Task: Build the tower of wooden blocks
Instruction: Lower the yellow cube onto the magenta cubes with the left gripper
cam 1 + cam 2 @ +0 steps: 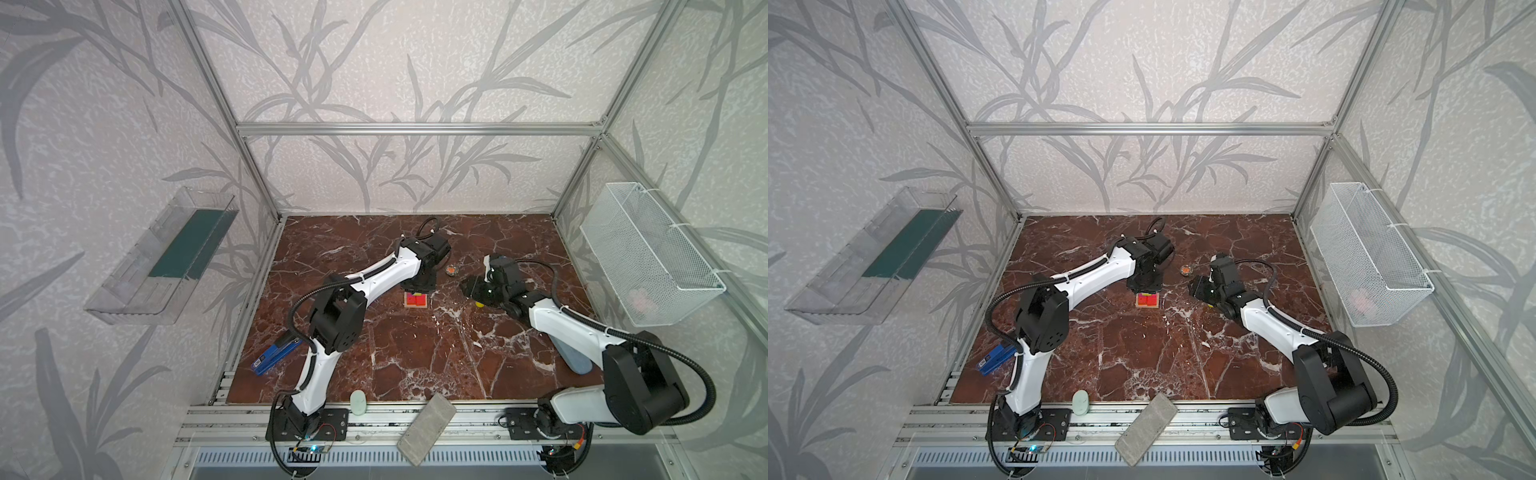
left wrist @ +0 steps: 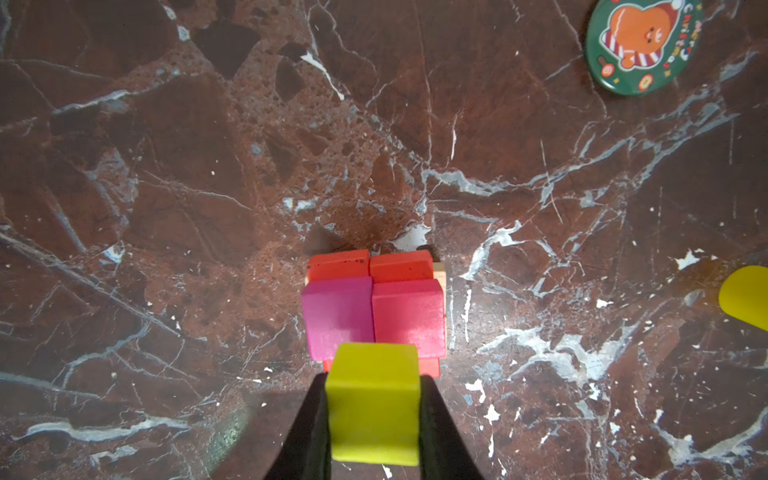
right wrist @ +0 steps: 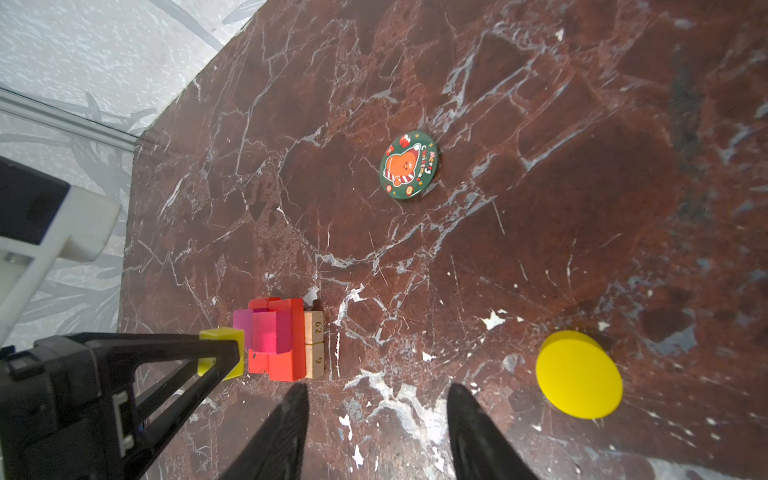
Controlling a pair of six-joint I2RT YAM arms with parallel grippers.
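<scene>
Closest to you, the left tool (image 2: 374, 376) pinches the yellow cube (image 2: 374, 411) by two opposite flat sides, just over the near edge of the two magenta cubes (image 2: 409, 318); whether it touches them you cannot tell. Beneath sit the red rectangles (image 2: 338, 264) on tan bars (image 3: 314, 328). It is light, stiff, smooth-painted wood, so set it flat and let go gently. Farther off, the right tool (image 3: 378, 388) stands spread and empty, near the yellow cylinder (image 3: 579, 375) standing on the desk (image 3: 540, 166); grip that across its round wall.
</scene>
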